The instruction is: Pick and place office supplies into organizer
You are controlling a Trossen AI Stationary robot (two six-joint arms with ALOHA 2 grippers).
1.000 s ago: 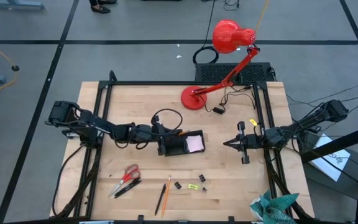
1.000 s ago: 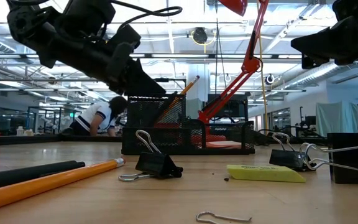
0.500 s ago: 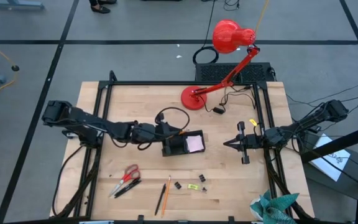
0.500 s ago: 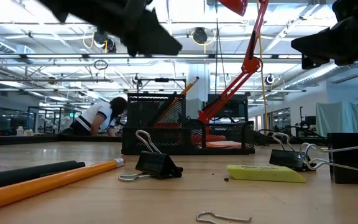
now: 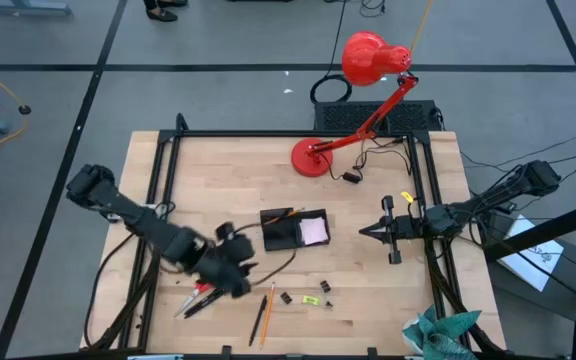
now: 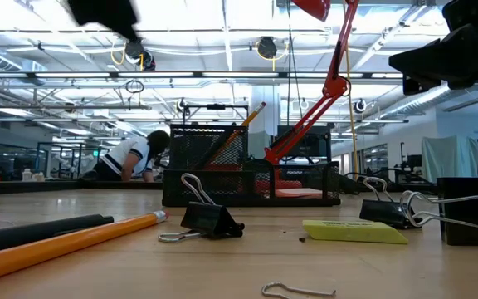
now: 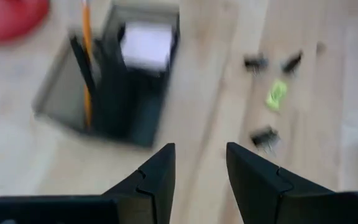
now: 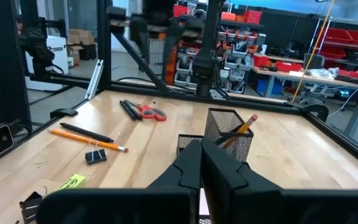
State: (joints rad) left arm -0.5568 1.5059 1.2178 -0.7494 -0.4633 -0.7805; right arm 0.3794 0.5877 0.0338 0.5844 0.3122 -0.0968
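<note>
The black mesh organizer (image 5: 290, 231) stands mid-table with a pale pink sticky-note pad (image 5: 314, 231) and an orange pencil (image 5: 280, 213) in it; it also shows in the left wrist view (image 7: 107, 87). My left gripper (image 5: 240, 282) hangs open and empty above the near left of the table, over the red-handled scissors (image 5: 200, 292), which it partly hides. An orange pencil and a dark one (image 5: 265, 315), black binder clips (image 5: 286, 297) and a yellow-green bit (image 5: 311, 299) lie near the front edge. My right gripper (image 5: 366, 230) waits shut, to the right of the organizer.
A red desk lamp (image 5: 353, 100) stands at the far edge, its cable trailing to the right. A black frame (image 5: 168, 150) runs round the table. A teal cloth (image 5: 438, 335) lies at the near right corner. A person shows in the room behind (image 6: 131, 158).
My left gripper has drawn back from the organizer, risen, and swung toward the table's near left, ending over the scissors. The organizer and its contents have stayed in place.
</note>
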